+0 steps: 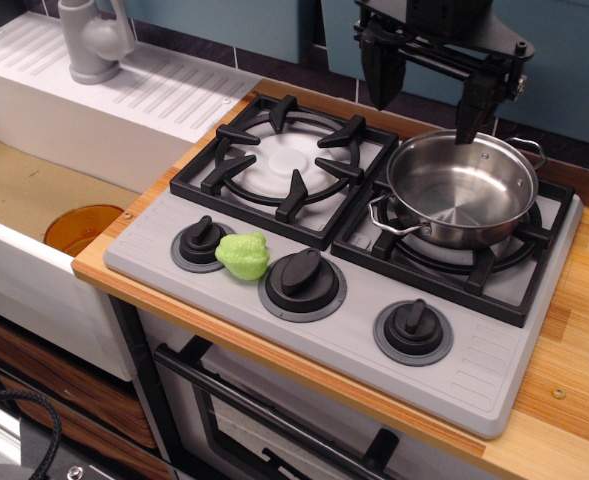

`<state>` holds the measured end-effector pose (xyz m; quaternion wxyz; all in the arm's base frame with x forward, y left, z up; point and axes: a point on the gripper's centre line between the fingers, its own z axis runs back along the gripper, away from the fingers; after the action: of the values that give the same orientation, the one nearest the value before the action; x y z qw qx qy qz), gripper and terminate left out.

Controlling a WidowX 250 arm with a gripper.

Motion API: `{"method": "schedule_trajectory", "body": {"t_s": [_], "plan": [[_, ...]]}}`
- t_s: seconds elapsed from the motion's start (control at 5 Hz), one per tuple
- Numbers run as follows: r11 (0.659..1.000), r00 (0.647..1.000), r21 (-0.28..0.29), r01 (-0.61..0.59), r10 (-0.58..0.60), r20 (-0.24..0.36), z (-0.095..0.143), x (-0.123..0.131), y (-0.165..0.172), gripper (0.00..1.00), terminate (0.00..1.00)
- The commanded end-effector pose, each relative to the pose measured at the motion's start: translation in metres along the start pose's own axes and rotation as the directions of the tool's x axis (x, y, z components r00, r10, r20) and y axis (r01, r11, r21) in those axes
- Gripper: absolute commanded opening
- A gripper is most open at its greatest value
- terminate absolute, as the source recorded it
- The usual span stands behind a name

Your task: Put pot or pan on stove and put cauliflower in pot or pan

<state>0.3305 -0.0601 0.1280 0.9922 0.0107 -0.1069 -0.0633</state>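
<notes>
Black gripper (429, 95) hung above the far rim of the shiny round steel pan (462, 188), jaws spread wide, holding nothing.
Pan sat on the grey stove's (474, 370) right grate; lumpy light-green plastic cauliflower (242, 256) lay between two near-left knobs.

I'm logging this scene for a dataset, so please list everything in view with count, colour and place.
Stove: one, grey, on the wooden counter.
Burner grates: two, black, on the stove's rear half.
Knobs: three, black, along the stove's front.
Pan: one, shiny steel, empty, on the right-hand grate.
Cauliflower: one, light green, on the stove between two knobs.
Counter: one, light wood, under the stove.
Sink: one, white with tan basin, at picture left.
Bowl: one, orange, in the basin.
Faucet: one, grey, behind the sink.
Gripper: one, black, open, above the pan's rear rim.
</notes>
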Motion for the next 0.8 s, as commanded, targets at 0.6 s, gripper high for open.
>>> {"method": "schedule_trajectory", "body": {"t_s": [0.6], "plan": [[1.0,0.999,-0.024,0.018,-0.017,0.044,-0.015,0.006,0.006,1.0,0.0]]}}
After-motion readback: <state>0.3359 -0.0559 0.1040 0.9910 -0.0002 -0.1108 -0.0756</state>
